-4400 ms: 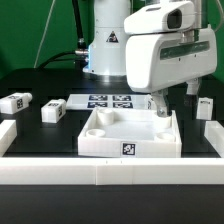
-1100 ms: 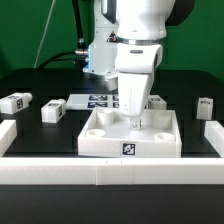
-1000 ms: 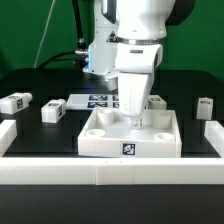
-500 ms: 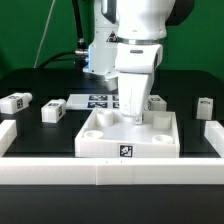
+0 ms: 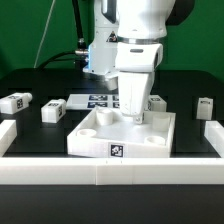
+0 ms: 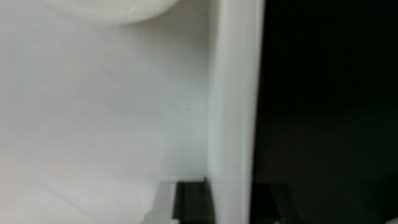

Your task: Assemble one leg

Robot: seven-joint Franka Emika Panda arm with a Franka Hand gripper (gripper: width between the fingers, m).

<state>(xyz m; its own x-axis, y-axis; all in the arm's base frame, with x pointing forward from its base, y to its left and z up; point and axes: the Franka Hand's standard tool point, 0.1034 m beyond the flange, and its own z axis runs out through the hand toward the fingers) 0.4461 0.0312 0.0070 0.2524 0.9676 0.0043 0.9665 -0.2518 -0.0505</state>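
- Exterior view: found end effector (image 5: pixel 131 117) set low inside the white square tray piece (image 5: pixel 90 148), near its back wall.
- Could not read the grip from here, with the fingertips down among the tray's inner walls.
- Recorded tray piece flat on the black counter (image 5: pixel 40 130), round corner holes facing up, square tag on its front face.
- Counted four legs, all lying loose on the counter, none touching the tray piece or the end effector.
- Placed outer left leg (image 5: pixel 14 101) and inner left leg (image 5: pixel 52 110) at the exterior view's left, apart from the tray piece.
- Placed rear leg (image 5: pixel 157 101) just behind the tray piece, partly hidden by the arm.
- Placed right leg (image 5: pixel 205 106) at the exterior view's right.
- Logged marker board (image 5: pixel 98 100) flat behind the tray piece, partly covered by the arm.
- Logged white border rail (image 5: pixel 110 176) along the near edge of the counter.
- Wrist view: found the picture blurred.
- Made out a thin upright white wall of the tray piece (image 6: pixel 107 120), passing between two dark fingertips (image 6: pixel 189 205).
- Judged end effector (image 6: pixel 222 205) pinching that wall, one finger on each side.
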